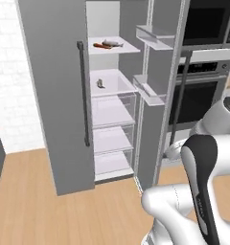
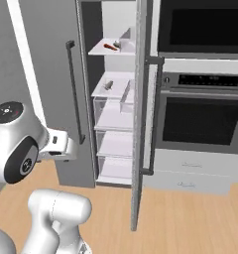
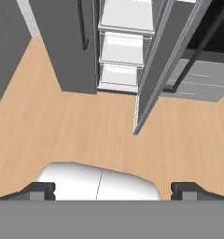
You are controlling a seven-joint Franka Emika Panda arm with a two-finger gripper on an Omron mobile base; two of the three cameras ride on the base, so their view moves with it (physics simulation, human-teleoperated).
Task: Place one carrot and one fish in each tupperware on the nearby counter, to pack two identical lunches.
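An orange carrot point(image 1: 100, 46) point(image 2: 109, 47) and a grey fish point(image 1: 112, 43) point(image 2: 117, 44) lie side by side on the top shelf of the open fridge. One shelf lower lies a small grey thing point(image 1: 100, 83) point(image 2: 108, 85) that looks like another fish. In the hand view my gripper point(image 3: 115, 189) is open and holds nothing. It points down at the wooden floor in front of the fridge, well short of the shelves. The tupperware and the counter are out of view.
The fridge's right door point(image 1: 153, 91) point(image 2: 141, 124) stands open edge-on, with door bins. Its shut left door point(image 1: 54, 95) carries a long dark handle point(image 1: 83, 93). A wall oven point(image 2: 200, 119) with drawers below is to the right. Wooden floor point(image 3: 86, 126) lies ahead.
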